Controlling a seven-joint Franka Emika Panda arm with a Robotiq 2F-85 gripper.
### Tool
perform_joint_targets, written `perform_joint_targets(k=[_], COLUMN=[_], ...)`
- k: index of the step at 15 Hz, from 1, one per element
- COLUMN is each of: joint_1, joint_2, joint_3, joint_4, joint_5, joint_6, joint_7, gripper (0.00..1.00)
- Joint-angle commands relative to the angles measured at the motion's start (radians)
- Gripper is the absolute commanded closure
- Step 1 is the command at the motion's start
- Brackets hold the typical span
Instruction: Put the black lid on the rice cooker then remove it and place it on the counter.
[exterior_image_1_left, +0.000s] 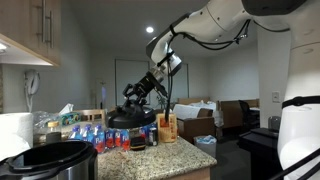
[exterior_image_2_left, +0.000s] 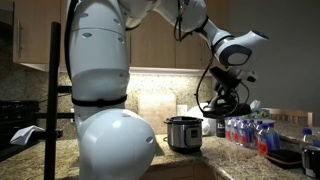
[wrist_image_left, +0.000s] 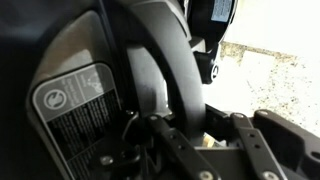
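Observation:
My gripper (exterior_image_1_left: 143, 92) (exterior_image_2_left: 231, 90) is shut on the black lid (exterior_image_1_left: 130, 118) (exterior_image_2_left: 228, 103) and holds it in the air over the counter (exterior_image_1_left: 195, 160). In the wrist view the lid's handle shows as a black curved band that runs down between the gripper's (wrist_image_left: 190, 125) linkages. In an exterior view the rice cooker (exterior_image_2_left: 183, 135), with a silver body and black rim, stands on the counter (exterior_image_2_left: 190, 160), lower than the lid and to its left. A grey surface with a warning label (wrist_image_left: 75, 100) is the top of the lid.
Colourful bottles (exterior_image_1_left: 95, 138) (exterior_image_2_left: 250, 132) crowd the counter under and beside the lid. A brown box (exterior_image_1_left: 168, 128) stands next to them. A black-rimmed pot (exterior_image_1_left: 55, 160) sits at the near corner, with a roll of white paper towels beside it. The robot's white base (exterior_image_2_left: 105, 120) fills the foreground.

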Motion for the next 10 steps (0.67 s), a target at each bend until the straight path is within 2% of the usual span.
perform_joint_targets(k=[1,5,10], joint_1=[-0.003,0.038,0.093], joint_2=[0.0,0.043,0.082], joint_3=[-0.002,0.051,0.113], joint_4=[0.003,0.032,0.131], joint_5=[-0.001,-0.082,-0.239], joint_6=[-0.003,0.0,-0.052], joint_7=[0.001,0.021,0.07], gripper=[1.0,1.0,1.0])
